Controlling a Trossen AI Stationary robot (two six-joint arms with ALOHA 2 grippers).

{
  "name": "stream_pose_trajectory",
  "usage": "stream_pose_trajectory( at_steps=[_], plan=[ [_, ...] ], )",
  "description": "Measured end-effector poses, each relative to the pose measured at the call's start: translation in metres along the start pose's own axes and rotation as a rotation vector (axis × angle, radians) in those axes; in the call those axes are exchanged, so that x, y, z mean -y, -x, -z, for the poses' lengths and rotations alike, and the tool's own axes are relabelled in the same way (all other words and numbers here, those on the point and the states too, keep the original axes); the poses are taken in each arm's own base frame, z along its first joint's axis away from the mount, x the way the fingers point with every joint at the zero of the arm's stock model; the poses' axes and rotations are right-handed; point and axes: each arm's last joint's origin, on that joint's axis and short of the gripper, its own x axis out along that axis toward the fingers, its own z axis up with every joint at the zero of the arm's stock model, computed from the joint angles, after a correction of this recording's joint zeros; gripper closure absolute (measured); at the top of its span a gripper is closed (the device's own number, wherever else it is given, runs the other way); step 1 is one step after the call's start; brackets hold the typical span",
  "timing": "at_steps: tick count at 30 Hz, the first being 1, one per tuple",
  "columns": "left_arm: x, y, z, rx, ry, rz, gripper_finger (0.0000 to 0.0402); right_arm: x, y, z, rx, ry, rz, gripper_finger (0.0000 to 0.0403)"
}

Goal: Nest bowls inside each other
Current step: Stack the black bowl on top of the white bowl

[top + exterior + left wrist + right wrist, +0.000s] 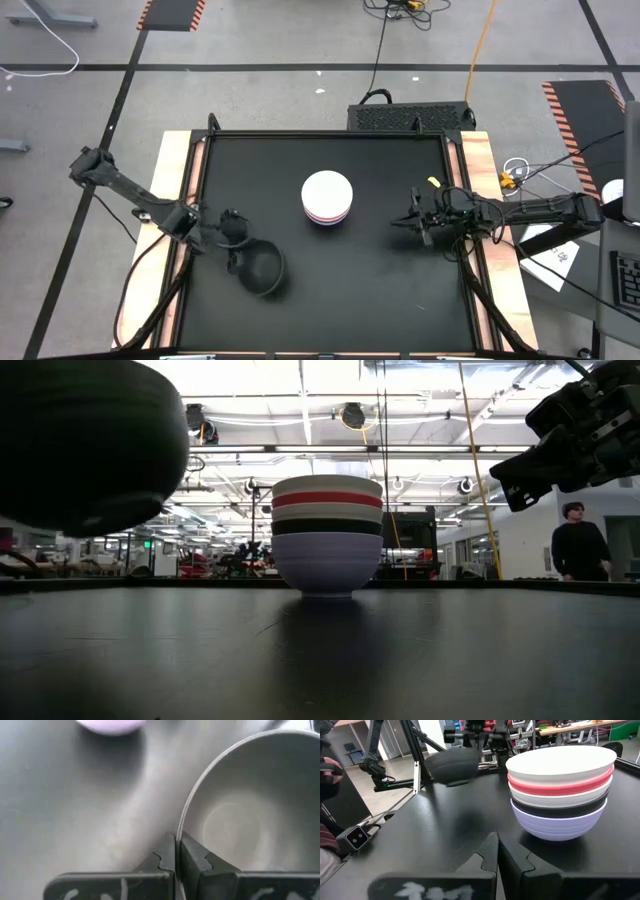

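Left wrist view shows the left end effector (176,851) clenched on the rim of the last black bowl (250,805), one finger inside the wall and one outside, so the thin lip is pinched between the pads. In the low view that bowl (85,440) hangs clear of the worktop (320,650), looming close to the lens and tipped a little; its mouth faces mostly upward, and being round it has no long axis to speak of, only the vertical one through its centre. Judging by its thin wall and plain moulded look, it is probably light, stiff plastic, smooth and somewhat slippery, not fragile; the rim is the sensible place to hold, though a one-sided pinch lets it swing and tilt.

Farther in, near the middle of the worktop, the stack of bowls (327,535) stands upright and level, mouths up: lavender at the base, then black, white, red, and white on top, each seated in the one below. From above, the stack (327,197) sits well apart from the held bowl (262,267), which is toward the near left.

Beyond, on the right side, the right end effector (418,222) waits with fingers closed on nothing, raised off the worktop beside the stack.
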Motion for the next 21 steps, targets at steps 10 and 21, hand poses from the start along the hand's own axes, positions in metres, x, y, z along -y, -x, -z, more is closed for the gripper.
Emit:
stream_pose_trajectory(
  at_steps=[10,21],
  plan=[
    [-0.011,0.034,-0.006,0.272,-0.174,-0.119,0.0396,0.0,0.0,-0.001,0.005,-0.001,-0.001,0.0403],
    [-0.053,0.04,0.026,0.399,-0.078,-0.201,0.0396,0.0,0.0,-0.001,0.005,0.002,-0.001,0.0403]
  ],
)
